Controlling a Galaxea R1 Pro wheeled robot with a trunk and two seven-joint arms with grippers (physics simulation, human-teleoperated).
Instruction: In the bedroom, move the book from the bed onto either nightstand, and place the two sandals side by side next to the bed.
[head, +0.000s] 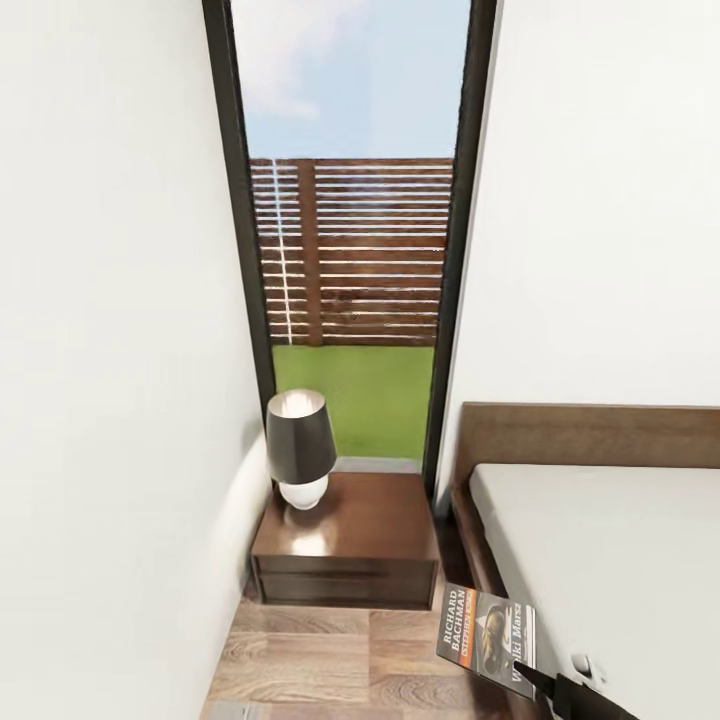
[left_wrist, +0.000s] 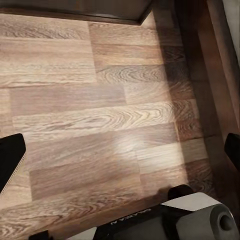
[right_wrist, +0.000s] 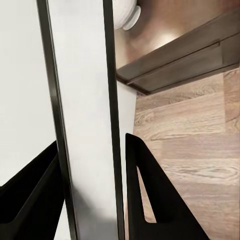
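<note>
From the head camera, you have the book (head: 487, 640) held up off the floor in the gap between the bed (head: 600, 560) and the nightstand (head: 345, 545), pinched at its lower corner by the right gripper (head: 535, 682), whose dark tip reaches in from below. The nightstand's glossy top is free on the side nearer the bed; the lamp (head: 300, 450) takes the corner nearest the wall and the window (head: 350, 230).

In the left wrist camera you see plank floor (left_wrist: 90, 110), the bed's dark frame along one edge, and the two fingertips (left_wrist: 10, 160) of the left gripper (left_wrist: 122, 152) standing far apart with nothing between them.

The right wrist camera looks along the book's edge (right_wrist: 85, 120): the thin block of pages, dark-rimmed, runs between the two black fingers (right_wrist: 150, 195), which are closed against its covers. Beyond it lie the nightstand's front and the lamp's white base (right_wrist: 127, 12).

Treat the book as light and thin, but floppy: a paperback held by one corner will likely sag and can swivel in the grip, and its cover looks smooth enough to slip. A hold nearer the spine or mid-edge would be steadier. Lower it flat onto the free part of the top, well away from the lamp.
</note>
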